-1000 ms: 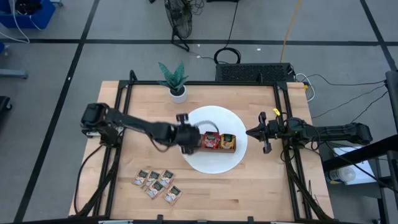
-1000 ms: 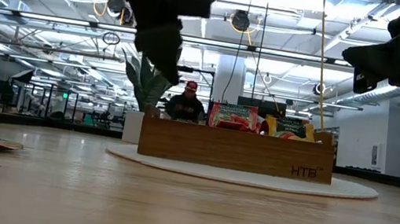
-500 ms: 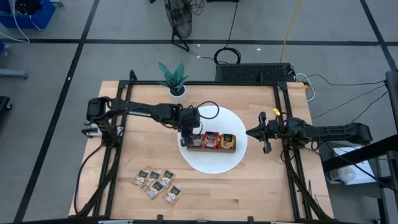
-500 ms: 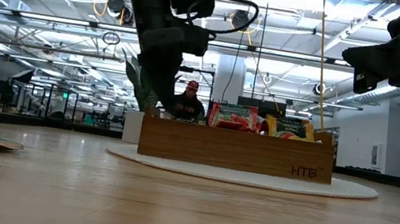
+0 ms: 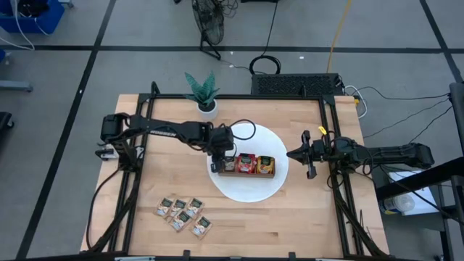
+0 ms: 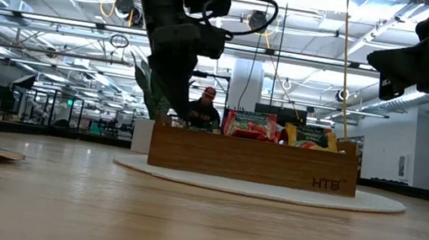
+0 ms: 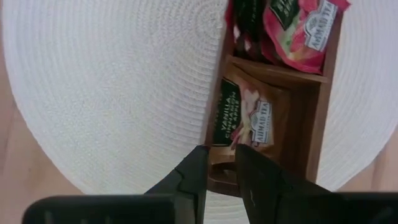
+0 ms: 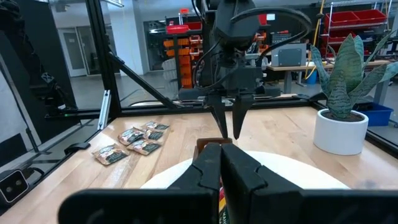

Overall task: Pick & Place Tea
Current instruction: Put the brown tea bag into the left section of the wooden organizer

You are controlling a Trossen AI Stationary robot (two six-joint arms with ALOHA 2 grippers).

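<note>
The brown wooden tray stands on a round white mat. Red sachets stand in its middle compartment and orange-yellow ones in its right one. A pale beige sachet with a dark green band lies flat in its left compartment. My left gripper points down over that compartment's end, narrowly open, its fingertips just short of the beige sachet. Several more beige sachets lie on the table near its near edge. My right gripper waits, shut, at the mat's right rim.
A potted plant stands at the far edge, behind the left arm. Black frame rails run along the table's left and right sides. Bare wood lies between the mat and the loose sachets. A person shows in the room beyond.
My left arm swung its elbow toward the far edge, and the gripper moved a little toward the far side and down onto the tray's left compartment. It has kept still for the last half second. My right arm has not moved.
</note>
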